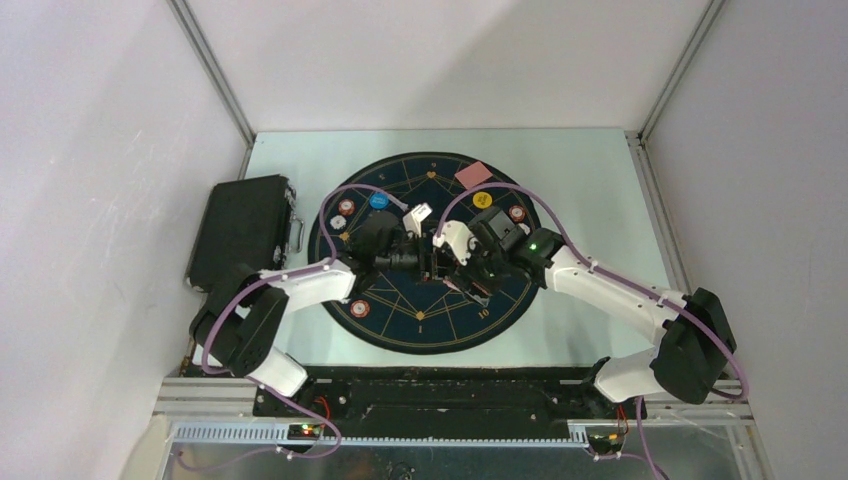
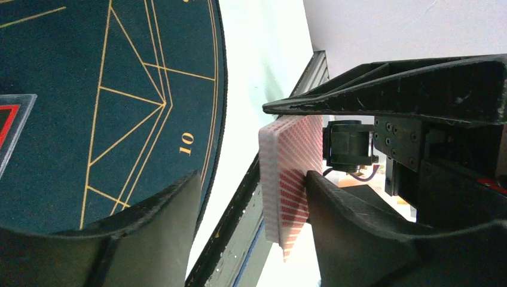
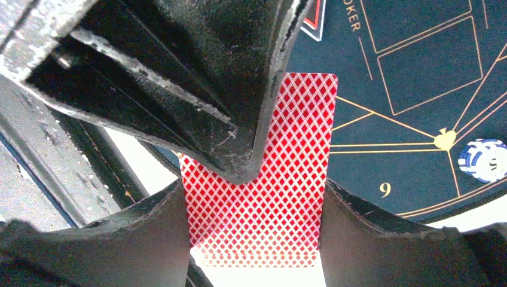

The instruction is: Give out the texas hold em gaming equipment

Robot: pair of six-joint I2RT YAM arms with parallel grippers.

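Note:
My right gripper [image 3: 254, 188] is shut on a deck of playing cards [image 3: 263, 197] with red-patterned backs, gripping its two long edges above the dark round mat [image 1: 420, 330]. My left gripper [image 2: 252, 176] stands open around that deck [image 2: 293, 173]. One left finger lies against the top card's back, and the other stands clear of the deck. Both grippers [image 1: 440, 268] meet over the mat's middle. Chips lie on the mat: blue [image 1: 379, 199], yellow [image 1: 482, 199], red-white [image 1: 345, 207] and another red-white [image 1: 516, 212]. A pink card [image 1: 472, 173] lies at the mat's far edge. A red triangular token [image 2: 6, 128] shows partly.
A black rectangular case [image 1: 240, 230] sits left of the mat, close to the left arm. A blue-white chip [image 3: 483, 159] lies near the mat's edge. White walls enclose the table on three sides.

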